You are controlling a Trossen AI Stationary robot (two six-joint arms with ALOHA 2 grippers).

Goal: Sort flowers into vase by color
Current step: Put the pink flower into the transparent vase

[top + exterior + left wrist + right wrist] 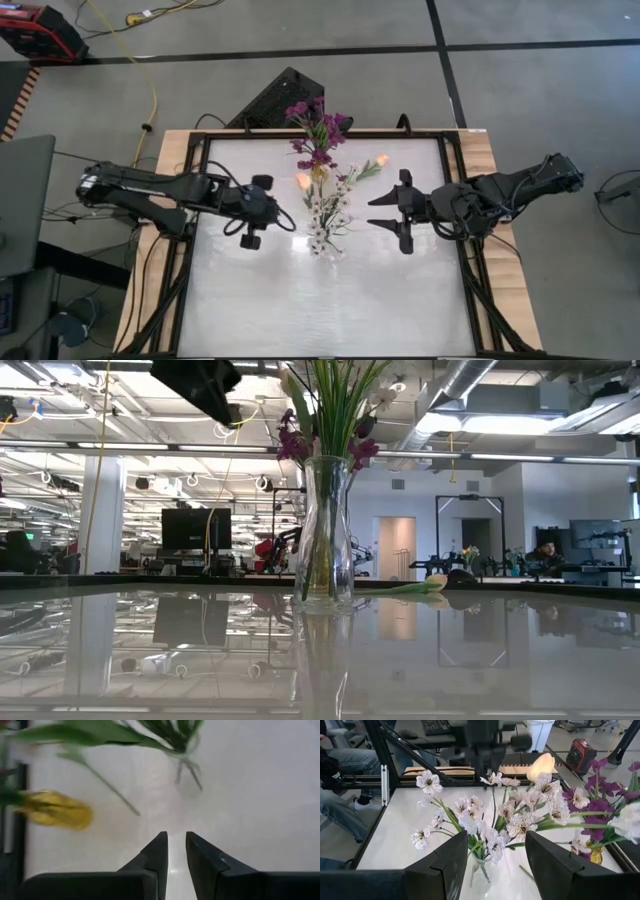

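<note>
Flowers (pixel 322 185) fill the middle of the table (pixel 270 300), just above its center in the high view. The white ones stand in a clear glass vase (pixel 325 545), the purple ones in a yellow vase. Purple sprays (pixel 318 128) lean toward twelve o'clock, past the table's far edge. White blossoms (pixel 325 225) spread toward six o'clock. One peach tulip bud (pixel 303 181) shows at about nine o'clock of the bunch, and another peach tulip bud (pixel 381 160) points toward two o'clock. In the low view this second tulip lies flat on the table, beside the clear vase.

Two dark arms reach in from the sides. At nine o'clock is the left gripper (pixel 285 219), just beside the bunch. Its wrist view shows the two fingers (pixel 159 851) close together with only a thin gap, and nothing is between them. A peach bud hangs near it but does not touch it. At three o'clock is the right gripper (pixel 385 212), a little apart from the flowers. Its fingers (pixel 555 857) stand wide apart and hold nothing.

Beyond the table's near left corner, a person's legs in jeans (pixel 340 780) show beside the black frame (pixel 380 765).
</note>
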